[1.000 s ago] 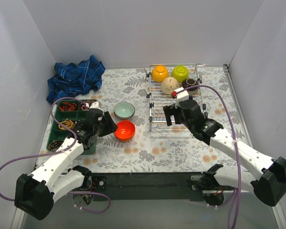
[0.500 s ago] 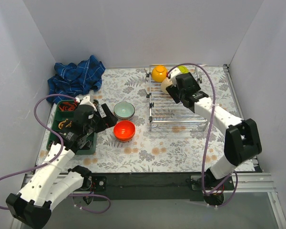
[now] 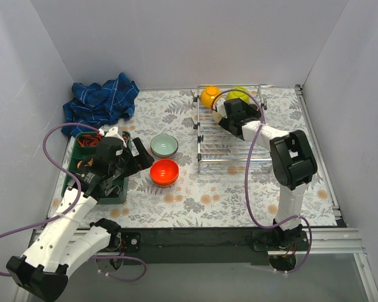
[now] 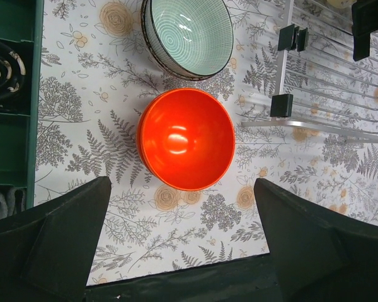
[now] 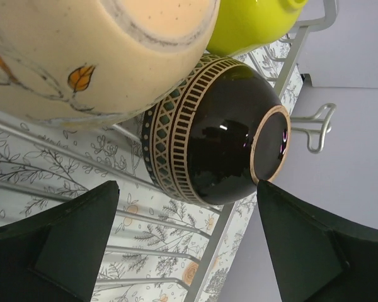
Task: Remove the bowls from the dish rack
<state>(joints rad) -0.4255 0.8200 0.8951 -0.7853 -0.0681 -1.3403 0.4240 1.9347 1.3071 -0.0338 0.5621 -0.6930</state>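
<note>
**Location of parts.** In the top view, the dish rack [image 3: 233, 151] sits right of centre. Of the bowls in it, the orange-yellow bowl [image 3: 209, 96] and the lime green bowl [image 3: 239, 94] show at its far end. The right wrist view shows 2 more: the speckled beige bowl [image 5: 101, 56] at upper left and the dark brown bowl [image 5: 208, 132] at centre. 2 stacks of bowls are already on the table [image 4: 82, 126], left of the rack, topped by the red-orange bowl [image 4: 186, 138] and the pale blue-green bowl [image 4: 188, 34].

**Gripper state.** The right gripper [image 5: 188, 185] is spread wide, with the dark brown bowl between its fingers but not touched by either. The left gripper [image 4: 181, 184] is also spread wide, above the red-orange bowl, holding nothing.

**Orientation.** The dark brown bowl lies tipped on the rack wires. Its foot ring faces the right of the frame and its rim faces left, against the beige bowl. Being round, it has no long axis; its foot-to-rim axis runs roughly left-right. The unloaded bowls stand mouth up.

**Handling (estimate).** Treat each bowl as rigid, glazed and slick, light enough for 1 gripper, and liable to chip against wire or a neighbouring bowl. Best purchase is probably across the wall at the rim, 1 finger inside and 1 outside. A grip on the curved belly is likely to slide off.
</note>
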